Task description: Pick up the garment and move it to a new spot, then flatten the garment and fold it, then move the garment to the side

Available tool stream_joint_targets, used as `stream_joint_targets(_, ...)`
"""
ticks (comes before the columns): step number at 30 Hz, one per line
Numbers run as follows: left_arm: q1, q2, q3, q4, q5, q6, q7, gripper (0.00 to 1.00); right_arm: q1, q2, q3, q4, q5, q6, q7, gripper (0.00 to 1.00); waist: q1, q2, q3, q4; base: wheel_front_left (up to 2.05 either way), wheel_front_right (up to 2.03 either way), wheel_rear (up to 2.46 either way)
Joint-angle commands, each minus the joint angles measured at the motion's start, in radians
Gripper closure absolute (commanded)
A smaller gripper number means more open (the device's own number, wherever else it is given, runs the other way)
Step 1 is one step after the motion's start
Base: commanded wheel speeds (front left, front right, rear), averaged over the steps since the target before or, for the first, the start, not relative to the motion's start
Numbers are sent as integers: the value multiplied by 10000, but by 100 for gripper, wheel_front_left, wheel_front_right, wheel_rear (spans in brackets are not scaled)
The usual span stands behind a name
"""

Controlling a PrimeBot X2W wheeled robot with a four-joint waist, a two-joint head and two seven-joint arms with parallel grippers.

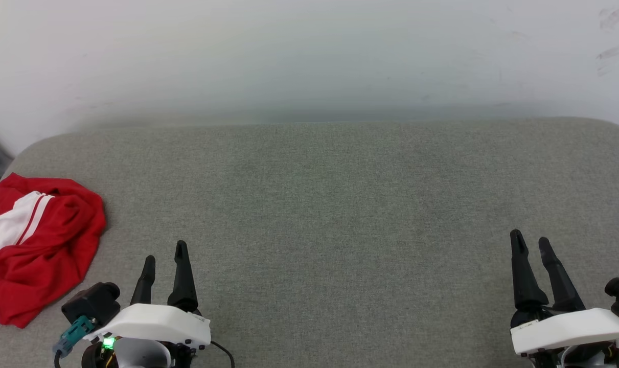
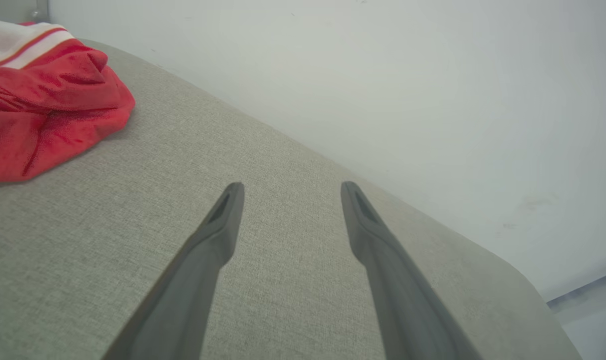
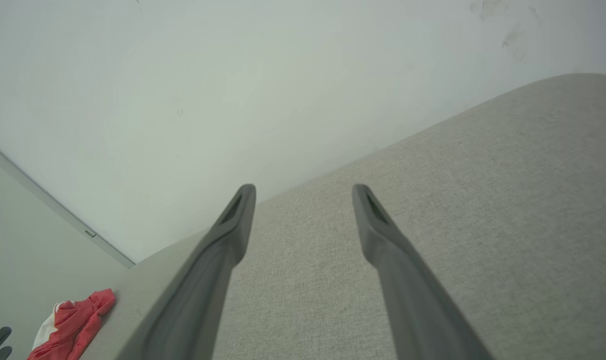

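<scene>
Garment (image 1: 43, 245) pickup not begun, I'd judge. Nearest: L gripper (image 1: 165, 251) & R gripper (image 1: 530, 237), both spread wide, empty. Shirt lies crumpled at grey pad (image 1: 340, 204) left edge, near L. Nxt: L reaches left, lowers onto fabric, pinches.

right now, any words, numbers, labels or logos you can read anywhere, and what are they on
None can be read.
The garment lies crumpled at the left edge of the grey surface, showing only red cloth, white fabric and striped trim; no number or print faces a camera.
The wall has faint scuff marks, no writing.
</scene>
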Motion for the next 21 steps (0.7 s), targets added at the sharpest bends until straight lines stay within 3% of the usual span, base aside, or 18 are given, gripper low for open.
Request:
stream_joint_targets(1, -26, 78, -60, -163, 258, 51, -103, 0, -13, -10, 6, -179, -267, 0, -77, 0, 0, -1, -1, -6, 0, 0, 0)
stream_joint_targets(21, 180, 100, -487, -453, 2284, 139, -623, 0, 218, -10, 119, -377, -2137, 0, -600, 0, 0, -1, 36, 18, 0, 0, 0)
